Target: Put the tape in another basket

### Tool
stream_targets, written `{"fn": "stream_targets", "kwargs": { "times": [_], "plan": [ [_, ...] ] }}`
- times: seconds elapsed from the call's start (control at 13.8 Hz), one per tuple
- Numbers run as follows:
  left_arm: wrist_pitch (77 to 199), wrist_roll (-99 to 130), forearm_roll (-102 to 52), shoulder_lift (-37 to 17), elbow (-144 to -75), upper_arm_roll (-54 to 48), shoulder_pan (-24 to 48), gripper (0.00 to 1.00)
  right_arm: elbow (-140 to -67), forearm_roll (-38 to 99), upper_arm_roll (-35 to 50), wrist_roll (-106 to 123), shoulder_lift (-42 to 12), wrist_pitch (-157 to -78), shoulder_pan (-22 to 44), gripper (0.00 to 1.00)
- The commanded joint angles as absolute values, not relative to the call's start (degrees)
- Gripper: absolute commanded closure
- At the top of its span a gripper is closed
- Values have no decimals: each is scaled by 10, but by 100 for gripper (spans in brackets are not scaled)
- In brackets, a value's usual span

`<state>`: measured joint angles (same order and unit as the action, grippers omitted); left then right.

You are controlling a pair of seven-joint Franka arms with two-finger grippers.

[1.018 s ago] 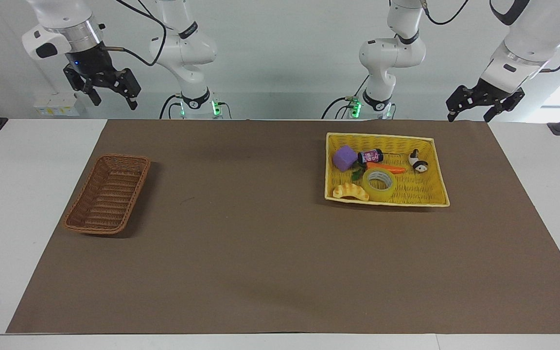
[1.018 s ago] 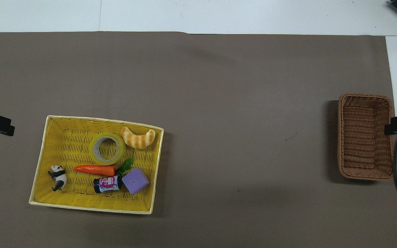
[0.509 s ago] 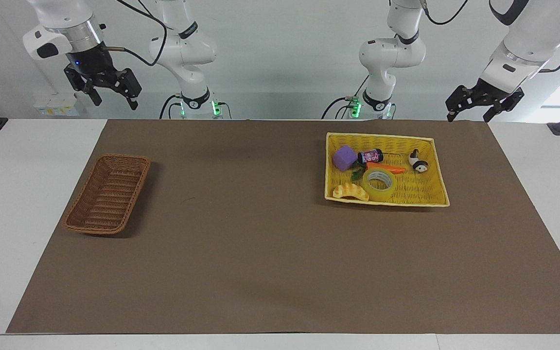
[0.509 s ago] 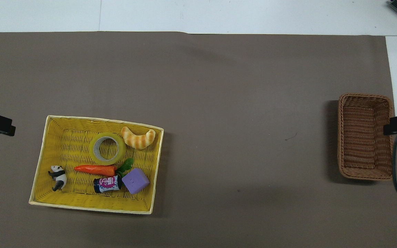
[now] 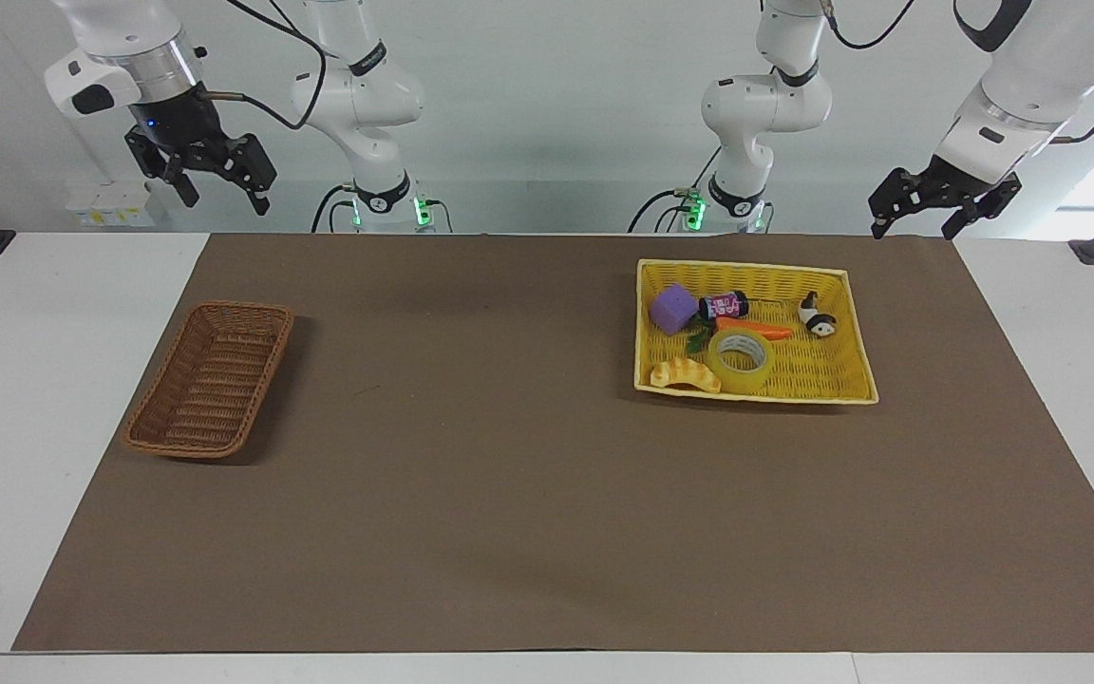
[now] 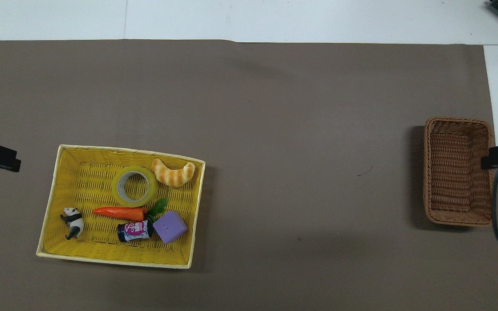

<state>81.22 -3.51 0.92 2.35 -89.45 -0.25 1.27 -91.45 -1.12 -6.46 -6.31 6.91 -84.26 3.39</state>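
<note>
White tabletop (image 5: 63, 313) with a brown mat (image 5: 509, 494) covering most of it, pale wall at the robots' end. Left gripper (image 5: 923, 220) hangs in the air at the left arm's end, over the middle of the mat's side edge, fingers spread wide, holding nothing, touching nothing. Right gripper (image 5: 219, 190) hangs high over the right arm's end at the middle of the side edge, also spread wide and empty. In the overhead view only dark tips of each show at the side edges. Tape (image 5: 741, 354) lies flat in the yellow basket (image 5: 851, 323), hole up, along the basket wall farthest from the robots, just beside the croissant toy (image 5: 686, 375) that fills the basket's corner toward the table's middle. Carrot toy (image 5: 754, 329) lies just on the robots' side of the tape, green leaves (image 5: 698, 339) near the purple cube (image 5: 673, 309). Small dark can (image 5: 724, 306) lies on its side beside the cube, pink-white label, writing too small to read. Panda figure (image 5: 818, 317) sits toward the basket wall at the left arm's end. Nothing covers the tape from above; croissant and carrot crowd two sides. Brown wicker basket (image 5: 210, 378) sits empty at the right arm's end of the mat, well apart from the yellow one, with bare mat between them.
</note>
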Motion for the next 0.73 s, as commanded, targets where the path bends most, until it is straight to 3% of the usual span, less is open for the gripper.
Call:
{"fn": "stream_targets", "kwargs": {
  "times": [0.0, 0.65],
  "plan": [
    [815, -40, 15, 40, -923, 2, 21, 0, -928, -11, -62, -60, 80, -848, 30, 0],
    [939, -43, 6, 63, -1074, -1, 30, 0, -929, -11, -62, -54, 80, -848, 26, 0]
  ]
}}
